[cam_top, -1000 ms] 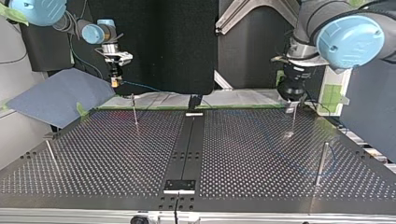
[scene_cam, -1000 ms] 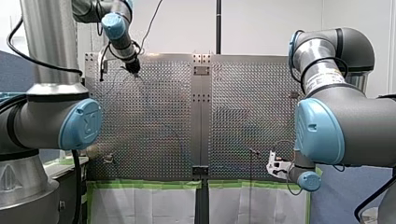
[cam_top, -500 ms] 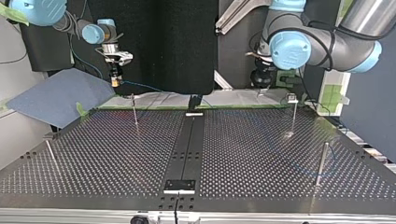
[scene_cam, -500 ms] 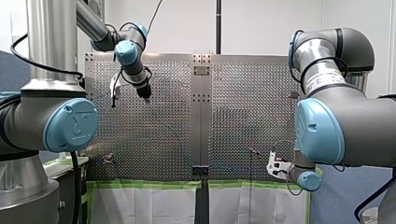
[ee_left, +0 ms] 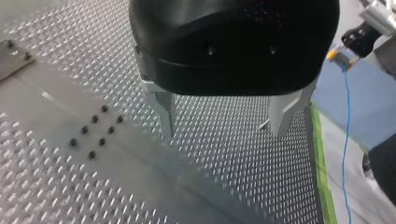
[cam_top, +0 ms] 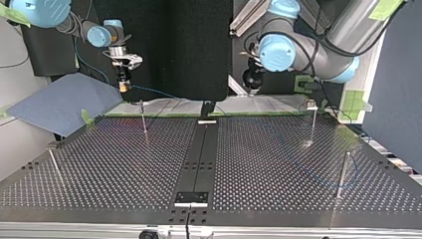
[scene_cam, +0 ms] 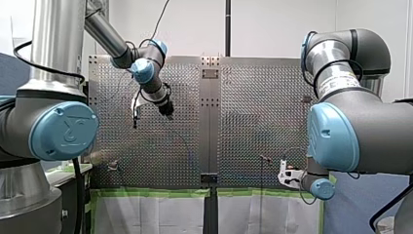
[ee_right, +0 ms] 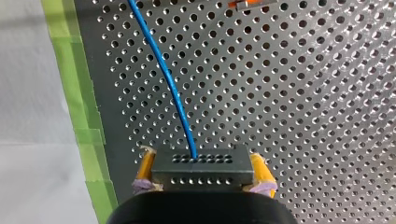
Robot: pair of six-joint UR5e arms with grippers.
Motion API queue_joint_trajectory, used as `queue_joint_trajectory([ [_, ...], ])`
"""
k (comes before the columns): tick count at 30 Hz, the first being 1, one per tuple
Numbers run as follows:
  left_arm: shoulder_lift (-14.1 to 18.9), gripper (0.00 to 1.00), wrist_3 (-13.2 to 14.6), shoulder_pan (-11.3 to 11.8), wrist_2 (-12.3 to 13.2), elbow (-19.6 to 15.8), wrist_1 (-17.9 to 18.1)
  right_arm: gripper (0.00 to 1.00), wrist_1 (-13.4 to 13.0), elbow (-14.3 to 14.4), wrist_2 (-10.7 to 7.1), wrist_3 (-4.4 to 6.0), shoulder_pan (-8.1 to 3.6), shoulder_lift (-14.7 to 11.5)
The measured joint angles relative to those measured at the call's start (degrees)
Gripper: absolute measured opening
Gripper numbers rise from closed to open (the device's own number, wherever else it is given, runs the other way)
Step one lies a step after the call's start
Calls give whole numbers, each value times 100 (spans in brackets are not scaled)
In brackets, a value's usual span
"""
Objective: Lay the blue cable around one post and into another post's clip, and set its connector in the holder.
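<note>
My right hand [ee_right: 201, 173] grips the black connector [ee_right: 201, 161] between its yellow pads [ee_right: 144, 165], clamped on both ends of the block. The blue cable [ee_right: 169, 86] leaves the connector's face and runs out ahead over the perforated tabletop [ee_right: 289, 116], just beside the strip of green tape [ee_right: 74, 70] along its edge. In the top view the right hand [cam_top: 123, 85] hangs raised beyond the tabletop's far edge at the view's left, the cable [cam_top: 152, 91] trailing from it toward the middle. A faint blue line curves over the tabletop at that view's right, near a clip-topped post [cam_top: 312, 122] and a plain post [cam_top: 343, 174]; whether it touches either cannot be told. My left hand [ee_left: 224, 133] hovers above the tabletop with its metal fingers [ee_left: 163, 112] wide apart and nothing between them; the front view shows the left hand [scene_cam: 166, 109] to the left of the centre strip [scene_cam: 210, 122]. A further post [cam_top: 143, 119] stands at the top view's left, below the raised right hand
</note>
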Motion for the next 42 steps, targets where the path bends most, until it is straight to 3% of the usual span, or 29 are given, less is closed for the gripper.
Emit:
queue_joint_trajectory([
  [3,-143,100,71,-143,26,109,141,0,38,0,-2,-76,0,0],
  [8,-401,100,110,-400,-94,317,400,0,55,0,-11,-116,4,0],
  [35,-1667,100,356,-1663,-166,888,1666,0,72,0,-49,-80,17,0],
  [42,-2014,100,488,-1689,-166,1201,2013,0,87,0,-49,-80,17,0],
])
